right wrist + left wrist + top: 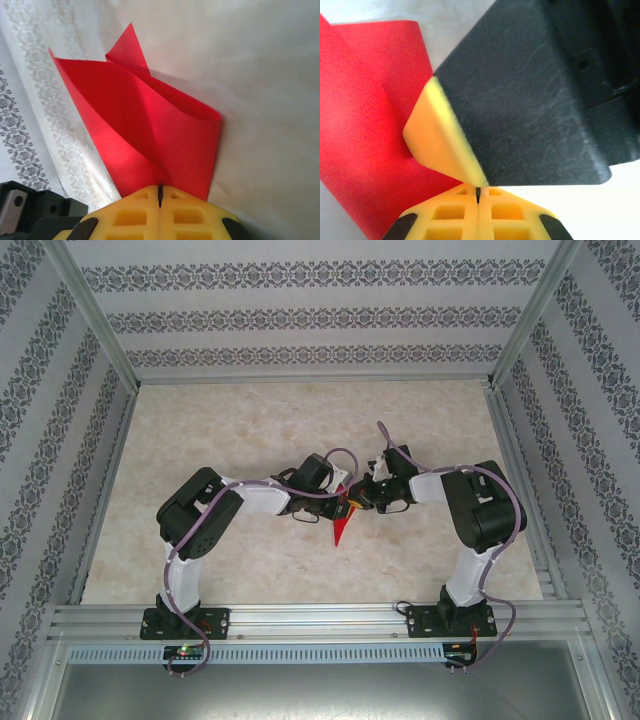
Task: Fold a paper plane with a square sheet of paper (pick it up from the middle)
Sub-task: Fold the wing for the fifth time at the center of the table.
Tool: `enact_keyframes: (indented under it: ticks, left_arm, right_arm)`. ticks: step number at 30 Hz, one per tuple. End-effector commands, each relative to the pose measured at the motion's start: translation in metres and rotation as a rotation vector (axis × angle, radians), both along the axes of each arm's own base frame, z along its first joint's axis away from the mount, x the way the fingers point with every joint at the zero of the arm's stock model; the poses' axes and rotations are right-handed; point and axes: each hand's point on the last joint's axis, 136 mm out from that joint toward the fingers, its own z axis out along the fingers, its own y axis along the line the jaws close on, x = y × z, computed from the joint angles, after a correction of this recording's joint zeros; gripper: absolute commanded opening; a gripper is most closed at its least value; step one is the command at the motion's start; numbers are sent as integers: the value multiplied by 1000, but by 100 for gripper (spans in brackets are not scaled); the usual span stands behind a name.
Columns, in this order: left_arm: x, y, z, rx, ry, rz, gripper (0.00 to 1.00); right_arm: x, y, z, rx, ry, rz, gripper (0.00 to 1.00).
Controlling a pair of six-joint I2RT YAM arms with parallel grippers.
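Two robot arms meet over the middle of the pale marbled table [230, 430], where a red paper plane [341, 528] hangs between them, its narrow point aimed at the table's near edge. The left gripper [344, 506] reaches in from the table's left half and the right gripper [359, 501] from its right half. Their tips sit close together at the table's centre, just on the far side of the paper's point.

Seen from the right wrist, the right gripper [160, 189] has its yellow fingers pressed together on the paper plane [150, 130], and the red sheet rises straight out of the seam between them. The paper there is folded into layers. One loose fold curves open on one side and a small pointed flap stands up at the far end, with the table's surface behind it.

Seen from the left wrist, the left gripper [477, 192] is likewise pressed together, with only a thin dark seam between its yellow fingers. Whether any paper is caught in that seam cannot be told. One black, yellow-tipped finger [520, 100] of the right gripper lies right across it, its tip touching the left fingertips. The paper plane [365, 145] spreads out beside them, flat red with one crease.
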Motion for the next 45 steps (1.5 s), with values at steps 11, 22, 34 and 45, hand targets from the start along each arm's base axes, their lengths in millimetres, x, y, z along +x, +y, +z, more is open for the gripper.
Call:
enact_keyframes:
  ticks: [11,22,34,45]
  left_arm:
    - [3,8,35,6,-39,-3,12]
    - [0,25,35,84,6,68,10]
    - [-13,13,16,16,77,44,2]
    - [-29,13,1,32,124,25,2]
  right_arm:
    - [-24,-22,-47,-185,87,11,0]
    - [-25,-22,-49,-186,84,9,0]
    - [-26,-24,-50,-211,84,6,0]
    - [-27,-28,-54,-228,91,-8,0]
